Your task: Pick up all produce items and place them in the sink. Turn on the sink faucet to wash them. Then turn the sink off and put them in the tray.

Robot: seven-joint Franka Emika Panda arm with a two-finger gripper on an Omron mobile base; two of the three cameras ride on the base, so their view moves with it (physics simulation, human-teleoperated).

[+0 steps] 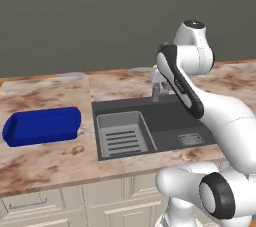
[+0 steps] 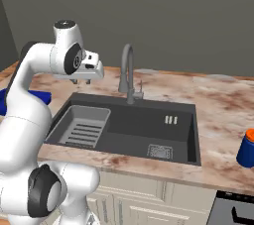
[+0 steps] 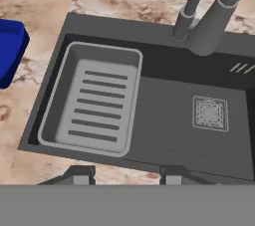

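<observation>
You see the sink (image 3: 164,120) holding a grey rack (image 3: 94,103) and no produce; the blue tray (image 1: 42,126) on the counter to its left looks empty. Judge the task barely begun. The gripper (image 2: 82,81) hangs above the sink's front edge, left of the middle, fingertips (image 3: 79,175) narrowly parted, nothing visibly between them.

Sink (image 1: 170,116): dark grey basin recessed in the worktop, square drain grate. Faucet (image 2: 127,73): grey gooseneck, upright at the sink's back edge. Tray (image 1: 42,126): deep blue, on the worktop left of the sink.
</observation>
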